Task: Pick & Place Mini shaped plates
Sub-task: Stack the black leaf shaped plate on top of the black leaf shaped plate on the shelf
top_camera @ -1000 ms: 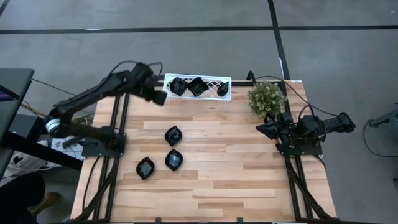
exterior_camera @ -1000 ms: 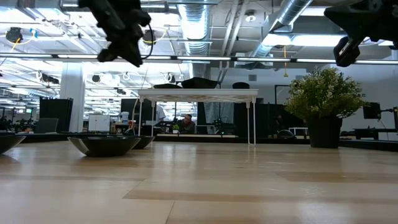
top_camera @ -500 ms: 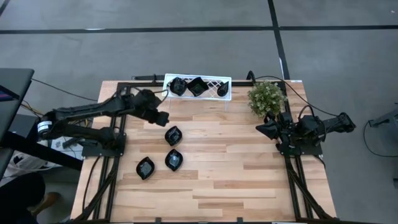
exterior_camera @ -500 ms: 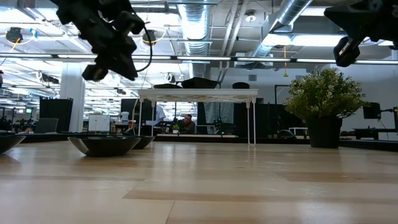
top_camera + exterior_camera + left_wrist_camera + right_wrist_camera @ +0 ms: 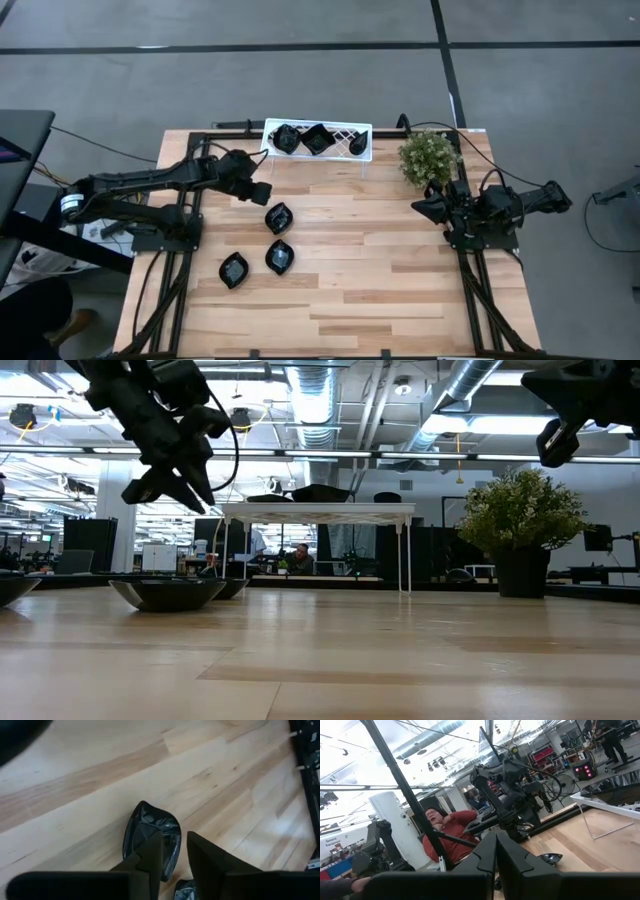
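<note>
Three glossy black mini plates lie flat on the wooden table: one leaf-shaped (image 5: 279, 217) (image 5: 150, 836), and two nearer the near edge (image 5: 280, 257) (image 5: 234, 270). In the low view they show as low dark bowls (image 5: 165, 592). Three more plates (image 5: 317, 139) sit in the white lattice rack (image 5: 340, 129) at the far edge. My left gripper (image 5: 257, 191) (image 5: 163, 492) (image 5: 174, 836) is open and hangs above the table, just left of and over the leaf-shaped plate, touching nothing. My right gripper (image 5: 424, 207) (image 5: 496, 840) is shut and waits at the table's right side.
A small green bushy plant in a dark pot (image 5: 429, 157) (image 5: 521, 525) stands at the far right, just beyond my right gripper. Black frame rails (image 5: 190, 205) run along both table sides. A person in a red top (image 5: 451, 837) sits beyond the table's left side.
My left gripper has come away from the rack's left end toward the near edge and down, tipping its fingers downward, and now hangs over the leaf-shaped plate on the table. The plates and my right arm have kept still.
</note>
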Controlling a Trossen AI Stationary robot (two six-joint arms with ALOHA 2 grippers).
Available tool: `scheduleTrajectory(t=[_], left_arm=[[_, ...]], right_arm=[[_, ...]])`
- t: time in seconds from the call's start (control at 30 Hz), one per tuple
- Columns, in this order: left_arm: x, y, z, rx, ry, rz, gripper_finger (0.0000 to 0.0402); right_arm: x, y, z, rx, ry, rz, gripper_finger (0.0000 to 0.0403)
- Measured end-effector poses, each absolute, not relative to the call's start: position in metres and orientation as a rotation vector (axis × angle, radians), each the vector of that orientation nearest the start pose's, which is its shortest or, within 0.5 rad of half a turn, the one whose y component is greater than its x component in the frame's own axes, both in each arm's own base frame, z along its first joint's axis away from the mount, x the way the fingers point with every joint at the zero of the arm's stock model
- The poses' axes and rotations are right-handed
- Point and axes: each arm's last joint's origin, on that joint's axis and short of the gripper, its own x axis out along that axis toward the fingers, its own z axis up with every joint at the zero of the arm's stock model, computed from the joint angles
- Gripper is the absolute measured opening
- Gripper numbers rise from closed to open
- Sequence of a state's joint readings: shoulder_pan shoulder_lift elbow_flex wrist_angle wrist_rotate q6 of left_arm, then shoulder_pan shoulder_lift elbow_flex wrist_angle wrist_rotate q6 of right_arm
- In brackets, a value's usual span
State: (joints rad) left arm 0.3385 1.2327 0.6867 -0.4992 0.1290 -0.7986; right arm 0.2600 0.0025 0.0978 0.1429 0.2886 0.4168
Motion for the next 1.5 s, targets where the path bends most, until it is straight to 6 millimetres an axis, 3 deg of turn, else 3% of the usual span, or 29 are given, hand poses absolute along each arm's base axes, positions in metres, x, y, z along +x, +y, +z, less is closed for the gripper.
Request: scheduleTrajectory(t=[0.3,0.47,0.9,1.03,1.5], left_arm=[[0.21,0.07,0.193,-0.96,0.898,0.603,0.0175],[0.21,0.07,0.193,-0.955,0.896,0.599,0.0203],[0.212,0.071,0.194,-0.957,0.876,0.594,0.0208],[0.212,0.072,0.194,-1.05,0.842,0.661,0.0209],[0.221,0.052,0.189,-1.09,0.829,0.738,0.021]], right_arm=[[0.086,0.014,0.21,0.48,-0.232,0.02,0.0007],[0.086,0.014,0.21,0.482,-0.232,0.02,0.0007],[0.086,0.014,0.21,0.482,-0.232,0.02,0.0007],[0.086,0.014,0.21,0.481,-0.233,0.02,0.0007],[0.086,0.014,0.21,0.479,-0.233,0.019,0.0007]])
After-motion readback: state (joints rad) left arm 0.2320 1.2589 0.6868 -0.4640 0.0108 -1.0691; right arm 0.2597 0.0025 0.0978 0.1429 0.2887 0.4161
